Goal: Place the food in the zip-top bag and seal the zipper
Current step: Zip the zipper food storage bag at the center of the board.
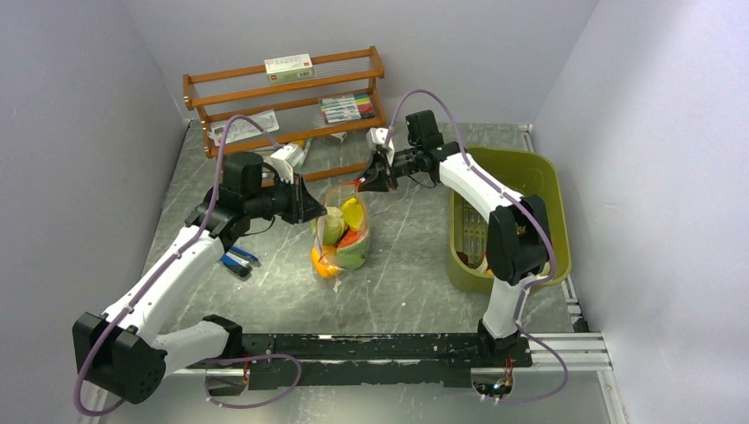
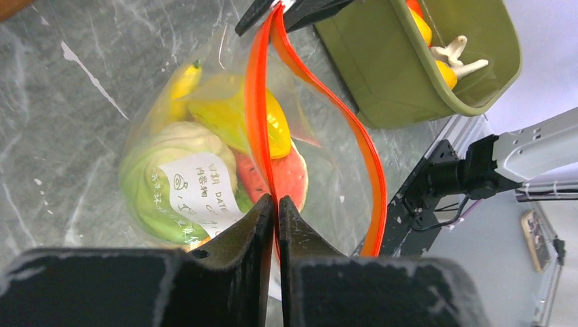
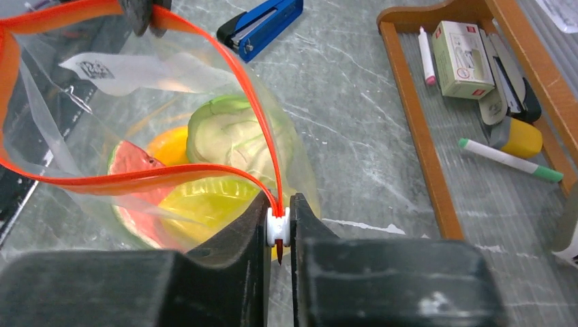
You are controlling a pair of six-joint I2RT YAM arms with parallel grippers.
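The clear zip-top bag [image 1: 343, 231] hangs between my two grippers in the middle of the table, its mouth open. Inside it lies the food: a green-white piece [image 2: 167, 167], a yellow piece [image 2: 235, 119], a red piece [image 2: 286, 178] and an orange one [image 3: 170, 144]. My left gripper [image 2: 275, 201] is shut on one end of the red-orange zipper [image 2: 257, 102]. My right gripper [image 3: 278, 204] is shut on the white slider [image 3: 277, 228] at the zipper's other end. The two zipper strips [image 3: 136, 178] bow apart between the ends.
An olive-green bin [image 1: 548, 190] with more toy food [image 2: 436, 61] stands at the right. A wooden rack [image 1: 287, 97] with markers and a box is at the back. A blue stapler [image 1: 237, 261] lies left of the bag.
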